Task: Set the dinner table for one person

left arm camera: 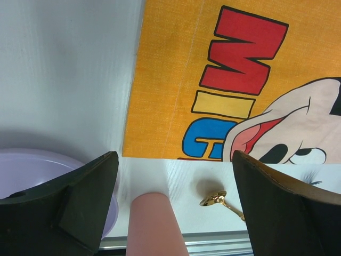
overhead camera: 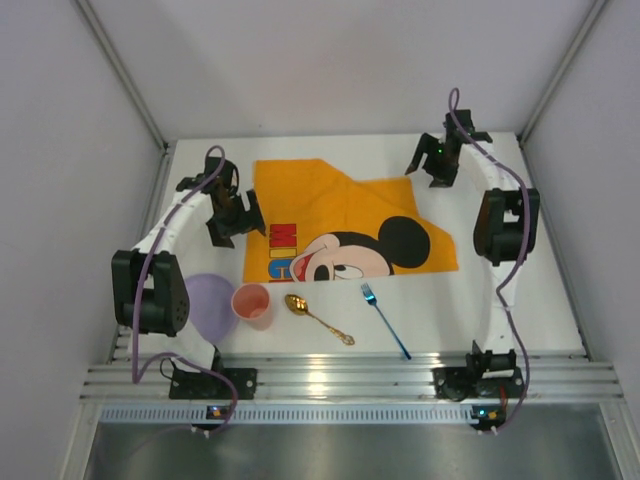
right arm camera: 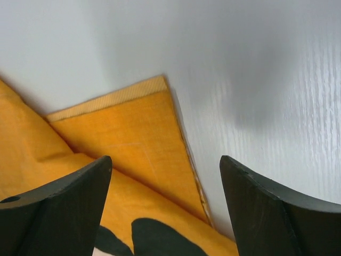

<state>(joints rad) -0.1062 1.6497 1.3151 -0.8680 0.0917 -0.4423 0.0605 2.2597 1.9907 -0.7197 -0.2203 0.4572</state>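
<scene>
An orange Mickey Mouse placemat (overhead camera: pixel 340 225) lies on the white dinner table (overhead camera: pixel 530 300), its far right part folded over. My left gripper (overhead camera: pixel 232 222) hangs open and empty over the mat's left edge (left arm camera: pixel 160 96). My right gripper (overhead camera: pixel 437 165) hangs open and empty over the mat's folded right corner (right arm camera: pixel 128 138). A pink cup (overhead camera: pixel 252 304), a gold spoon (overhead camera: pixel 318 318) and a blue fork (overhead camera: pixel 384 318) sit near the front edge. A lilac plate (overhead camera: pixel 208 305) lies left of the cup. The left wrist view shows the cup (left arm camera: pixel 154 224), spoon (left arm camera: pixel 216 200) and plate (left arm camera: pixel 32 170).
A ribbed aluminium rail (overhead camera: pixel 350 375) runs along the table's near edge. Grey walls close in the table on the left, right and far sides. The arm bases (overhead camera: pixel 210 385) stand on the rail.
</scene>
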